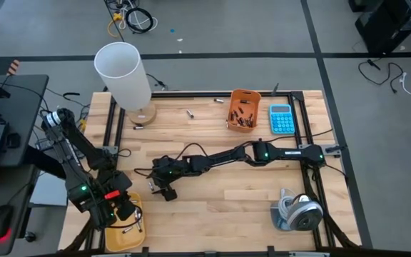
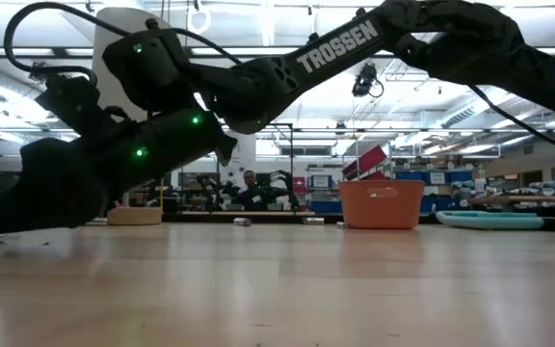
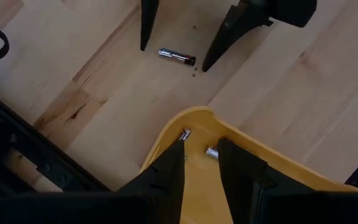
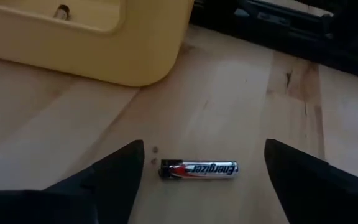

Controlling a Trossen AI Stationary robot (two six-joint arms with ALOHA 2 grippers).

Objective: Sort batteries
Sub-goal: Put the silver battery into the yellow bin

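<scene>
In the high view, small dark cylindrical batteries (image 1: 242, 116) are seen heaped in the orange rectangular plastic bin (image 1: 235, 96) at upper centre, and one loose light cell (image 1: 190, 112) lies on the pale wooden table (image 1: 227, 193) left of it. A blue calculator (image 1: 282, 118) lies just right of the bin. The right arm is stretched low from the right side toward centre-left, with the right gripper (image 1: 164, 190) down at the tabletop. The left arm is folded at lower left, with the left gripper (image 1: 123, 211) over the yellow plastic tray (image 1: 130, 239) at the bottom edge. A white cylindrical lampshade (image 1: 123, 72) stands at upper left, and a grey tape roll (image 1: 300, 213) at lower right.

In the low view, the black arm fills the upper left, and the orange bin (image 2: 382, 204) is seen right of centre.

In the left wrist view, a silver-and-black battery (image 3: 176, 56) lies near the top centre between the wide-apart fingers of the right gripper (image 3: 174, 57). The left gripper (image 3: 201, 152) is partly open over the yellow tray (image 3: 229, 134), where two silvery battery ends (image 3: 211, 151) are visible.

In the right wrist view, the same battery (image 4: 198, 169), red-tipped with a printed label, lies flat at lower centre between the spread, empty fingers of the right gripper (image 4: 201, 171). The yellow tray (image 4: 104, 43) occupies the upper left.
</scene>
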